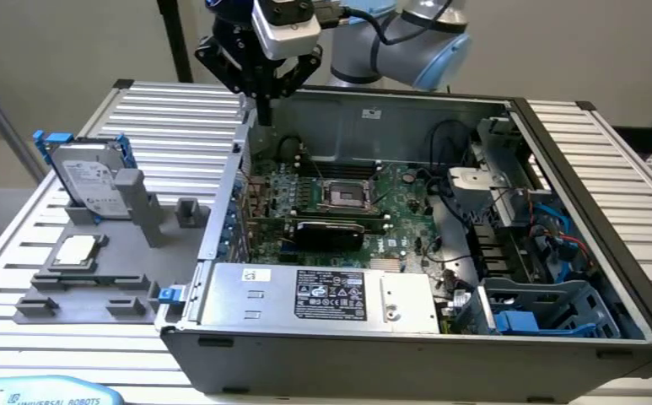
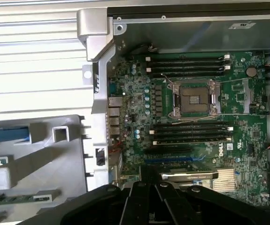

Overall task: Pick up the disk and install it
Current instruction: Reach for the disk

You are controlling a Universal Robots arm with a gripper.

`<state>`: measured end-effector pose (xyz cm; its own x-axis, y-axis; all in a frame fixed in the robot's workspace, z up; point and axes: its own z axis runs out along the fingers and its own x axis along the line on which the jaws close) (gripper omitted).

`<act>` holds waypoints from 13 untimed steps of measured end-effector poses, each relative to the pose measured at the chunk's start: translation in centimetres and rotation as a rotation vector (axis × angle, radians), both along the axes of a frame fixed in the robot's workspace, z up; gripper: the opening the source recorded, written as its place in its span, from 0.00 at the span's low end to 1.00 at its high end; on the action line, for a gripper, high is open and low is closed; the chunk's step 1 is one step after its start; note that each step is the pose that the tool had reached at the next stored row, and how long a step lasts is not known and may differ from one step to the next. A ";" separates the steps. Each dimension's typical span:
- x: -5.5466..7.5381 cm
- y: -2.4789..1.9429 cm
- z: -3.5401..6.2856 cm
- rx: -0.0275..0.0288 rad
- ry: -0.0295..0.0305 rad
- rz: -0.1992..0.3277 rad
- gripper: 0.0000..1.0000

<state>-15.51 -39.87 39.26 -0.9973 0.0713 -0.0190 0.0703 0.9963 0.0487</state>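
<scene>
Gripper (image 1: 265, 108) over a corner of the case (image 1: 416, 364), fingers together, empty. Disk (image 1: 87, 177) stands beside the case: probably stiff, heavyish, fragile, I'd pinch its blue frame (image 1: 45, 143)

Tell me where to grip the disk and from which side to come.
Probably the upper end of the disk, pinched across its two blue carrier rails, coming down from above. It stands tilted on its lower end in the grey holder, which blocks that end, while the top and both rails look free.

Open room above the disk (image 1: 87, 175)
</scene>
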 end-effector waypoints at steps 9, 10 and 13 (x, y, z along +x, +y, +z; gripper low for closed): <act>-4.2 0.10 -0.01 0.0000 0.0000 0.000 0.11; -4.7 0.12 -0.02 0.0000 0.0000 0.000 0.11; -6.0 0.21 -0.04 0.0000 0.0000 0.000 0.11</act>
